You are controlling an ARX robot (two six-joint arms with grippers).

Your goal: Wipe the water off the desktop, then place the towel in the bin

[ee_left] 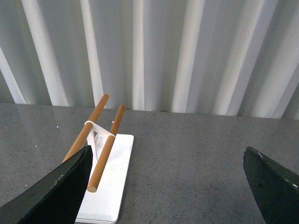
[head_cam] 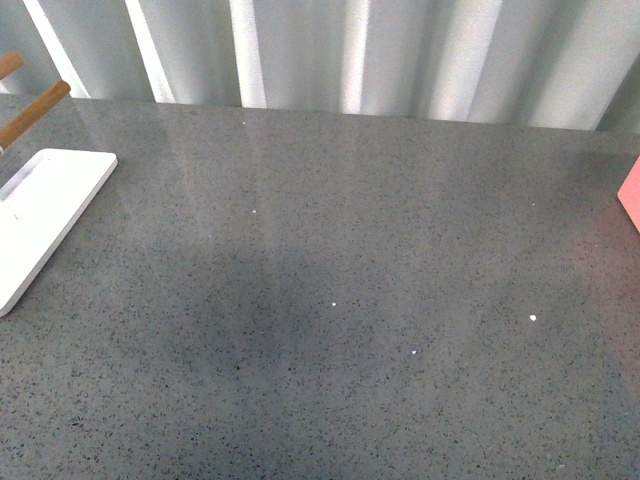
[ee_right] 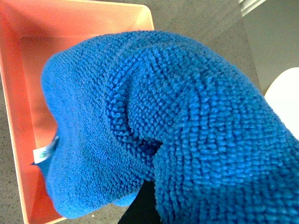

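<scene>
Right wrist view: the towel (ee_right: 177, 130) is filling most of the frame, bunched and hanging close under the camera, with the bin (ee_right: 28, 70) lying beyond and below it. The towel's lower lobe is overlapping the bin's open interior; whether it is touching the floor of the bin cannot be told. The right tool itself is hidden behind the cloth, so I cannot tell how its jaws are standing, though the hanging towel suggests it is being carried by that arm.

Front view: the worktop (head_cam: 330, 300) is showing no arm. Only a pink corner of the bin (head_cam: 632, 195) is peeking in at the far right edge, so the bin is lying on the right side, nearer the right arm. A few bright specks are showing on the stone; water or glints, unclear.

Left wrist view: the left tool (ee_left: 168, 179) is standing with jaws wide apart, holding nothing, facing a white rack (ee_left: 105, 186) with wooden rods.

Judgement: wiping appears finished; the coming move turns on the towel being above the bin opening, so a release should drop it inside.
</scene>
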